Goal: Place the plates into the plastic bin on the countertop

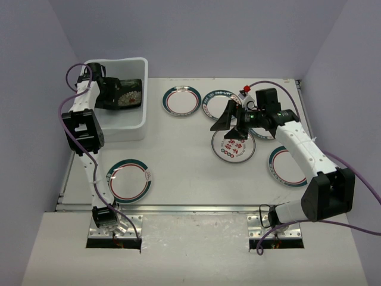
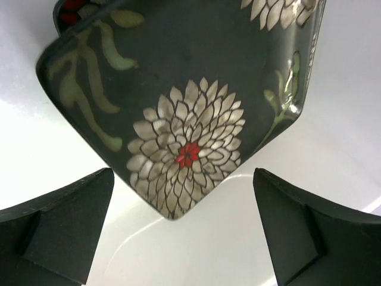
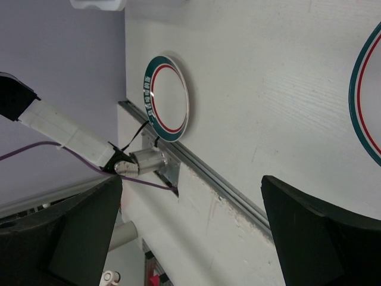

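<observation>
A square black plate with white-red flowers (image 1: 130, 94) lies inside the plastic bin (image 1: 143, 65) at the far left. In the left wrist view the plate (image 2: 184, 107) rests on the bin's white floor (image 2: 196, 250). My left gripper (image 1: 114, 95) is inside the bin, open and empty, its corner-facing jaws apart from the plate (image 2: 184, 238). My right gripper (image 1: 230, 125) is open and empty, held above a round white plate with red-dark markings (image 1: 233, 149). Round teal-red rimmed plates lie at the far middle (image 1: 181, 100), (image 1: 219, 104), near right (image 1: 287, 167) and near left (image 1: 128, 180).
Another plate (image 1: 265, 132) is mostly hidden under the right arm. The right wrist view shows the near-left plate (image 3: 166, 98), a second rim (image 3: 366, 101), the metal strip (image 3: 226, 187) and the left arm's base (image 3: 143, 161). A purple cable (image 1: 74, 74) loops beside the bin.
</observation>
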You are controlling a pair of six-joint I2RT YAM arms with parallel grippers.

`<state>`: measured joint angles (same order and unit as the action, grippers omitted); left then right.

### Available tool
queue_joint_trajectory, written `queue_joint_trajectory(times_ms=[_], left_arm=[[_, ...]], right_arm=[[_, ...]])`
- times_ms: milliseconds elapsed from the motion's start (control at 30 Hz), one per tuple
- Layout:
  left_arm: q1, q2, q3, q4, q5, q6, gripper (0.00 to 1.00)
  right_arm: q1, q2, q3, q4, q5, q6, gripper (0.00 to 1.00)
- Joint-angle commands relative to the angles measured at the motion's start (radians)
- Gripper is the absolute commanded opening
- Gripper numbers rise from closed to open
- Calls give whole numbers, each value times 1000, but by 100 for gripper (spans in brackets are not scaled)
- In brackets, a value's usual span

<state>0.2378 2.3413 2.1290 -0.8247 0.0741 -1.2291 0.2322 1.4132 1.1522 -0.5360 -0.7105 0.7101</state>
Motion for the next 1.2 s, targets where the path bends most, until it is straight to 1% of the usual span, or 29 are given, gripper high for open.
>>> queue_joint_trajectory(times_ms=[0,67,100,200,233,300,367,400,467,533,600,667,733,767,833,900,967,1100,1133,1167], left_arm=[[10,-5,54,-49,61,80,100],[6,-50,45,-20,34,107,100],[6,-74,17,10,35,126,100],[15,-138,12,131,107,150,100],[18,-150,39,148,125,154,100],[21,-200,108,179,153,201,100],[23,-292,119,178,148,266,100],[23,-369,106,178,131,293,100],[20,-508,-26,228,106,362,100],[18,-742,-198,288,89,410,100],[14,-939,-423,357,69,441,100],[4,-1152,-683,412,43,474,100],[-62,-1257,-832,351,-38,500,100],[-114,-1294,-908,315,-81,520,100],[-139,-1375,-1026,245,-87,530,100],[-141,-1451,-1088,202,-95,523,100],[-156,-1516,-1112,142,-126,523,100],[-169,-1562,-1079,45,-180,551,100],[-174,-1561,-1061,27,-193,561,100],[-180,-1559,-1043,14,-200,571,100]], right_arm=[[25,-29,-9,59,-35,-3,99],[39,-34,-14,78,-50,-1,99],[44,-31,-14,90,-58,-1,99],[70,-17,-7,100,-92,-9,99],[81,-9,-2,105,-102,-15,99],[130,20,32,90,-87,-38,99],[195,43,59,99,-45,-42,99],[230,62,60,116,-35,-37,99],[288,106,32,207,-22,8,99],[337,146,1,306,-16,56,99],[397,213,-24,418,-7,108,99],[472,318,-11,522,6,136,99],[536,434,20,622,-1,171,95],[567,491,40,671,-10,189,92],[628,605,88,706,8,209,86],[664,668,108,730,57,224,82],[687,729,116,763,106,260,73],[697,808,121,792,167,304,64],[696,824,129,789,176,316,61],[696,842,135,791,181,328,55]])
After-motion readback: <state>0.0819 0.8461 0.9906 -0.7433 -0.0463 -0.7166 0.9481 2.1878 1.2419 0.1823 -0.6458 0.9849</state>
